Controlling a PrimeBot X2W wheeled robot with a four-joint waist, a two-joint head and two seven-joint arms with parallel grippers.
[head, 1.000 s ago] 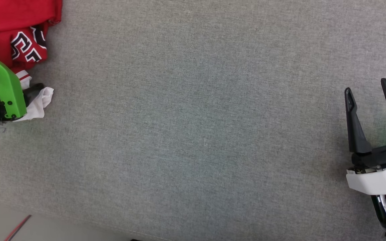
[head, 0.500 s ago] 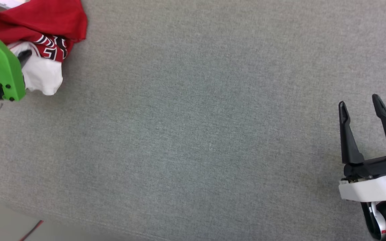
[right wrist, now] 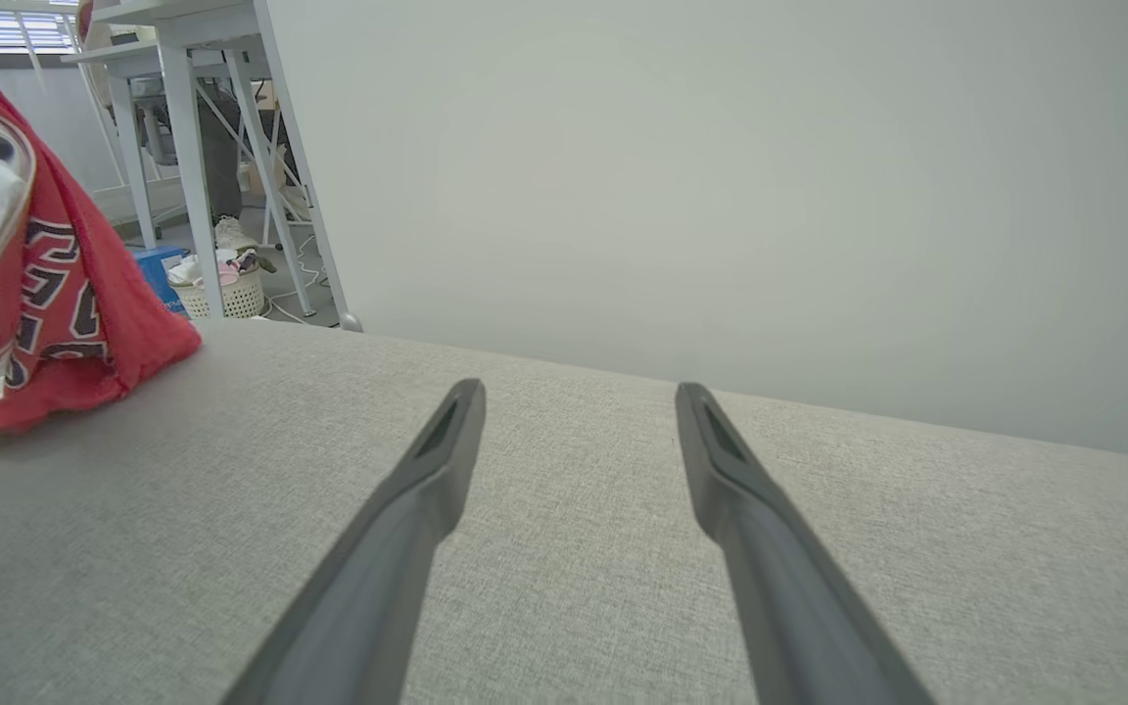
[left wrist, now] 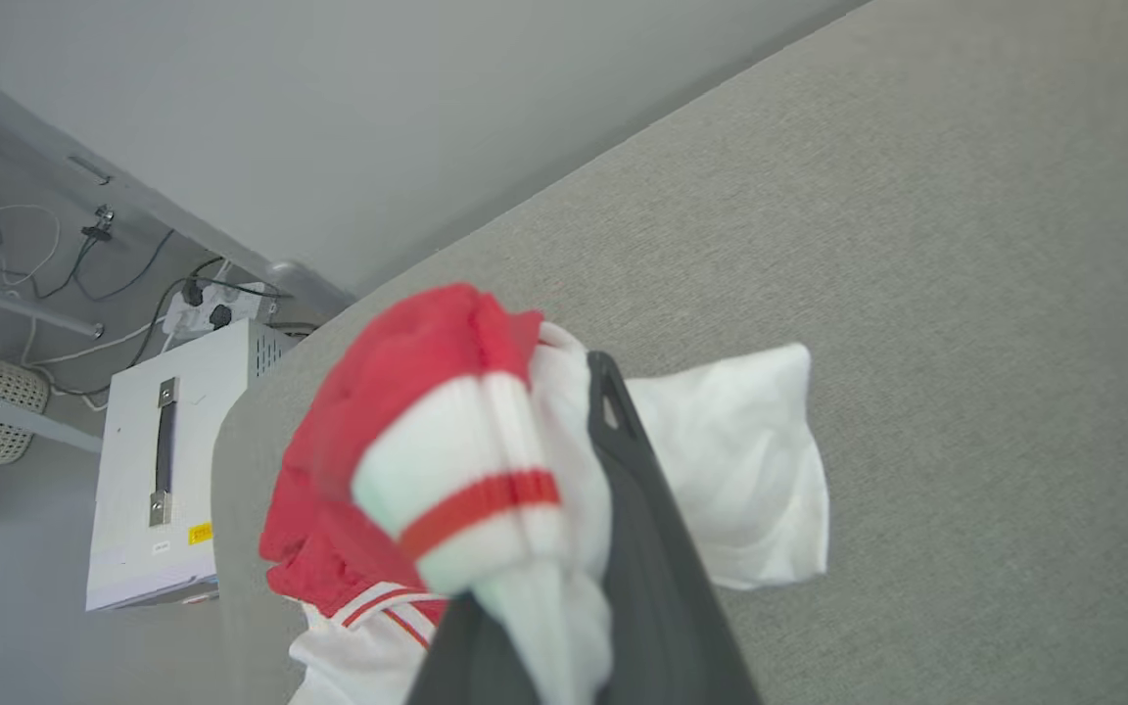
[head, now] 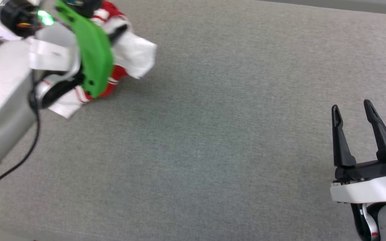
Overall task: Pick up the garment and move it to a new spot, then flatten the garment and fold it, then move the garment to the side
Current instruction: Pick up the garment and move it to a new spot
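The garment, red with white sleeves and striped trim, hangs bunched from my left gripper at the upper left of the head view. In the left wrist view the left gripper is shut on a white sleeve fold of the garment, with one dark finger showing and the other buried in cloth. The right wrist view shows the garment dangling at far left, its lower edge touching the grey table. My right gripper stands open at the lower right, nothing between its fingers.
The grey fabric-covered table stretches between both arms. A black cable trails from my left arm. Beyond the table's far corner stand a white cabinet, a wicker basket and desk legs. A plain wall lies behind.
My left gripper has shut on the white sleeve and lifted the garment up and to the right. The head view has shifted meanwhile. The right gripper stays open.
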